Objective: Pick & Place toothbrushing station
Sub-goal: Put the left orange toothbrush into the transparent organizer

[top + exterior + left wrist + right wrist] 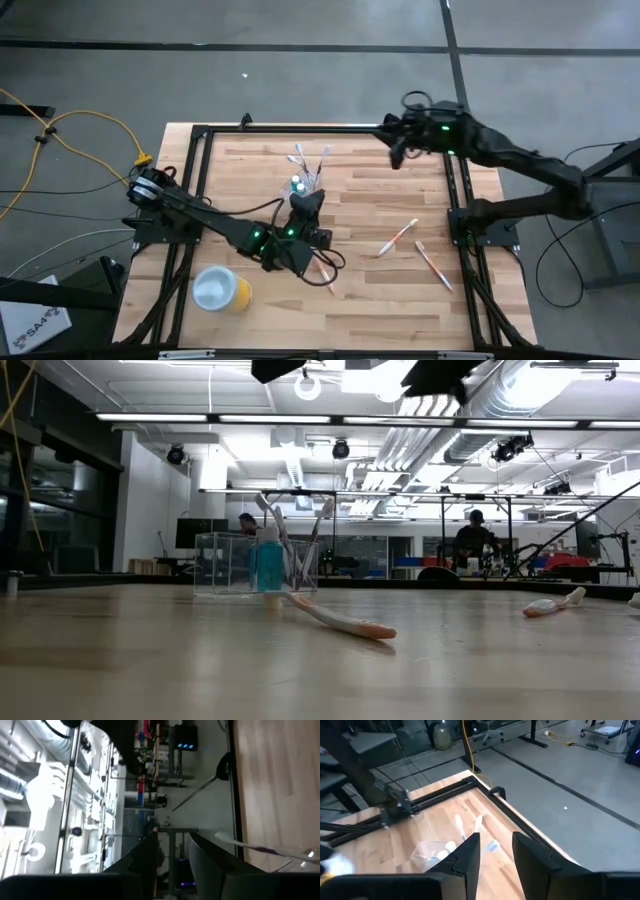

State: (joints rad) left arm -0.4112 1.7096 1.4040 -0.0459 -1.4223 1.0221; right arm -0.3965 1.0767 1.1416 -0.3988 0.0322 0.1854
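Wooden table (380, 300), yellow cup (222, 289) near left gripper (305, 203), both grippers empty, part-open.

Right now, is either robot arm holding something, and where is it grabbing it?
No. The left gripper hovers by the clear cup with open, empty jaws. The right gripper, at the table's far edge, is open and empty too.

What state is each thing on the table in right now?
Clear cup: upright, holding toothbrushes and a blue tube.
Orange toothbrushes: lying loose on the table.
Yellow cup: on its side.
Left gripper: beside the clear cup, jaws apart.
Right gripper: raised over the far edge, jaws apart, empty.
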